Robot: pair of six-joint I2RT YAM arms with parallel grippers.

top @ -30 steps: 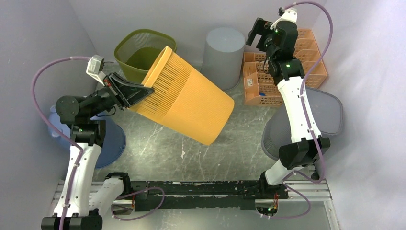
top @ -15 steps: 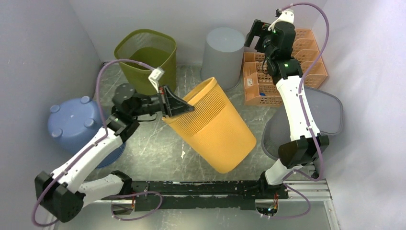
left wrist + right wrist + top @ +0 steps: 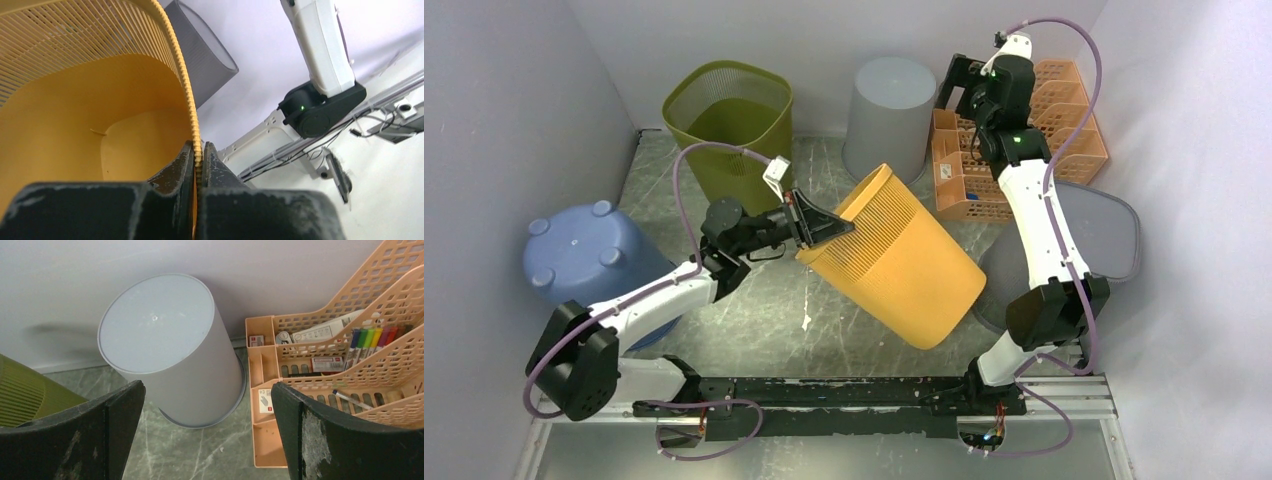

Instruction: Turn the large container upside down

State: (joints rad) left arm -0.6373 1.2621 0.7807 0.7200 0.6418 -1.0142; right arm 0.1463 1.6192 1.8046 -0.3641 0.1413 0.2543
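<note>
The large container is a yellow slatted bin (image 3: 902, 262), tilted on its side in the middle of the table, its open mouth toward the left and its base toward the lower right. My left gripper (image 3: 827, 226) is shut on the bin's rim; the left wrist view shows both fingers (image 3: 198, 152) pinching the ribbed rim, with the bin's inside (image 3: 90, 115) to the left. My right gripper (image 3: 958, 80) is open and empty, held high at the back just to the right of the upside-down grey bin (image 3: 165, 347).
A green mesh bin (image 3: 729, 115) stands at the back left. An upside-down blue tub (image 3: 584, 250) sits at the left. An orange desk organiser (image 3: 1014, 140) with pens is at the back right. A grey bin (image 3: 1084, 250) lies at the right.
My left arm has swung the yellow bin to the right and toward the front, its base now lower right. My right gripper has stayed nearly still at the back.
</note>
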